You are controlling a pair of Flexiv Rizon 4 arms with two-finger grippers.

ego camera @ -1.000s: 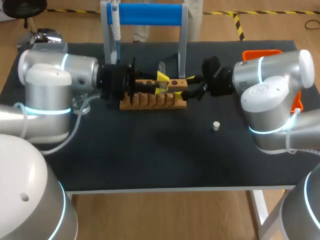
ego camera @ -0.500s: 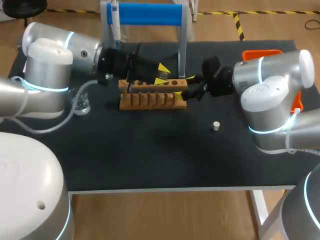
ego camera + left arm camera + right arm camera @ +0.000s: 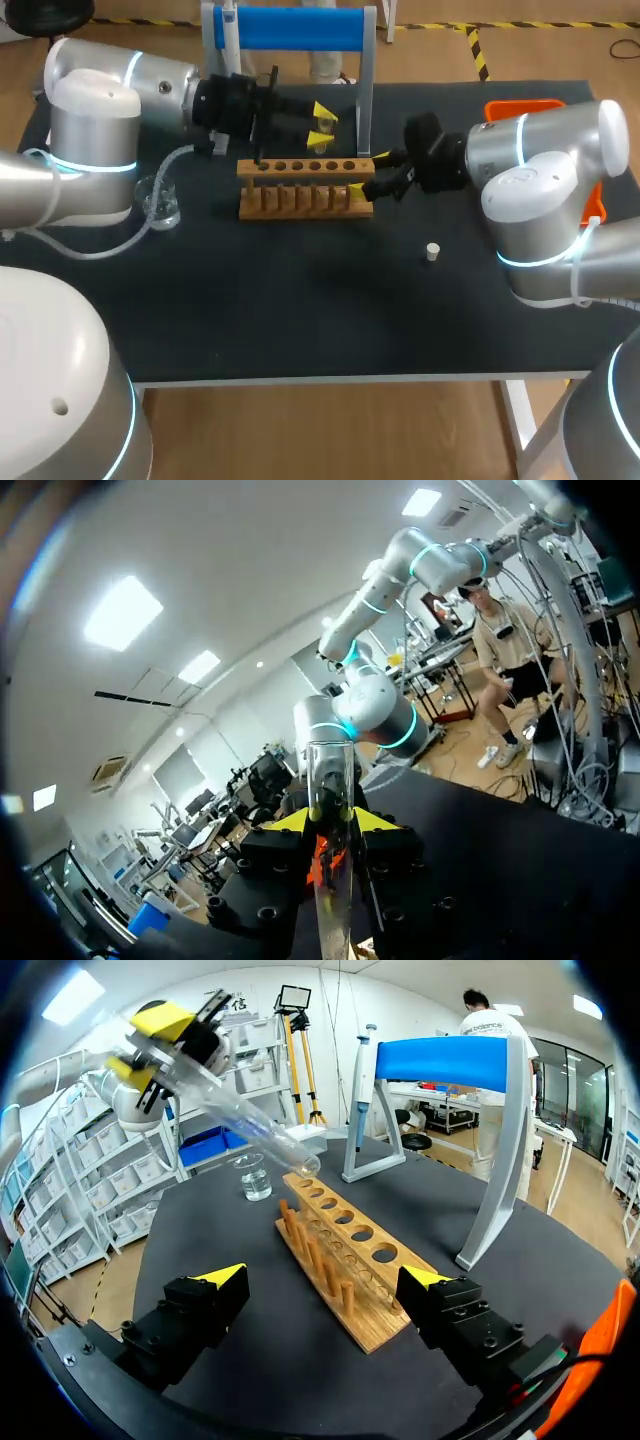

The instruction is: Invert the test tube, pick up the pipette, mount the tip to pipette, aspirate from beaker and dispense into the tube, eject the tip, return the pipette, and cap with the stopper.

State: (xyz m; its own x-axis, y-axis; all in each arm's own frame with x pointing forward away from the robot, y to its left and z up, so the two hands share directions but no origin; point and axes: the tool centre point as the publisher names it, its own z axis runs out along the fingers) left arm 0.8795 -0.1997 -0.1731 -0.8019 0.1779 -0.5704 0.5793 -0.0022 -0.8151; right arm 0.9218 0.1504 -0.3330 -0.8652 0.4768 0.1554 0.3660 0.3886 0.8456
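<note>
desk (image 3: 300, 310): carries wooden test tube rack (image 3: 305, 188), far half | right end effector (image 3: 368, 173): open, fingers flanking rack's end | left end effector (image 3: 322, 122): clamped on test tube (image 3: 250, 1125), tilted above rack | risk: smooth glass may slip mid-inversion, striking rack

The left arm (image 3: 110, 110) comes in over the table's far left corner. The left gripper (image 3: 322, 121) hangs above the surface near the far edge, its fingers pressed from two sides on the test tube (image 3: 331, 780). The right arm (image 3: 540, 170) comes in from the right edge. The right gripper (image 3: 368, 175) is low near the middle, with its fingers wide apart.
</note>
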